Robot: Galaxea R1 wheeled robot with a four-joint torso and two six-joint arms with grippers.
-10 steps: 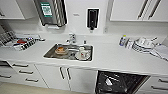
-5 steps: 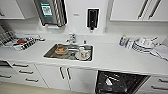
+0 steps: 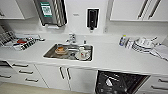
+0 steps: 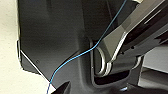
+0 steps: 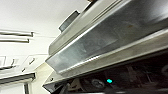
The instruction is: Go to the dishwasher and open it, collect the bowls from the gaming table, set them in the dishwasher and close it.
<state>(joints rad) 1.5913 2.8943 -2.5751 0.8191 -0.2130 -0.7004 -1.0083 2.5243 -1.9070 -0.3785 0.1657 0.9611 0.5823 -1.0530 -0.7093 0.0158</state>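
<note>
The dishwasher (image 3: 120,82) is under the counter at the lower right of the head view. It stands open, showing a dark inside with wire racks. Its brushed-steel door (image 5: 112,42) looms very close in the right wrist view, with dark inner parts and a small green light below the door's edge. The left wrist view looks onto the robot's own dark body and a thin blue cable (image 4: 82,53), with pale floor beside them. The gaming table and the bowls are out of view.
A white counter (image 3: 112,58) runs across the head view, with a steel sink (image 3: 51,53) holding dishes. A dish rack (image 3: 21,42) stands at the left and stacked plates (image 3: 142,45) at the right. White drawers (image 3: 22,72) and cabinet doors (image 3: 75,80) sit left of the dishwasher.
</note>
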